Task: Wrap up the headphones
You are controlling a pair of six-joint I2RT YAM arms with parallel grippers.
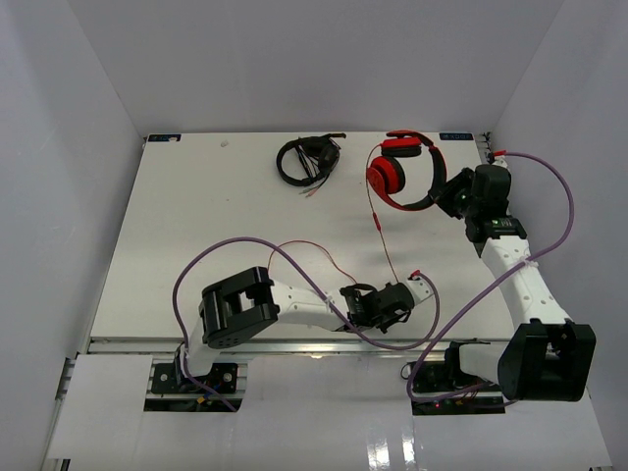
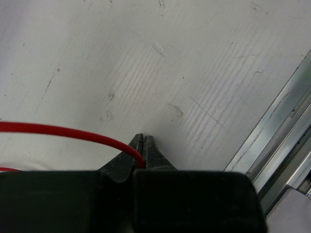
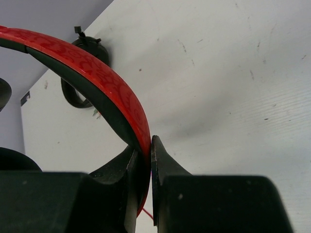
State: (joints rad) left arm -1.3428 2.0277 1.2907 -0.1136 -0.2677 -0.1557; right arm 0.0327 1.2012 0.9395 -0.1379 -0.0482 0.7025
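Held up at about one o'clock above the white table, seen from above: the headphones, red, with one round earcup face up and the black-lined headband arching toward three o'clock. Clamped at that headband by the right gripper, reaching in from three o'clock, fingers closed tight against the red band on both sides.

Trailing from the earcups toward six o'clock: the thin red cable, running down over the table to the near edge, with a further thin loop showing at nine o'clock of the lower arm's wrist. Pinched there by the left gripper, at about five o'clock on the table and close to the metal edge rail. Fingertips pressed together with the cable caught between them; in the wrist view, coming in from nine o'clock and curving down into the tips.

Near twelve o'clock on the table, well apart from the red set and at its nine o'clock: black headphones with a bundled cable, lying flat, touched by neither arm.
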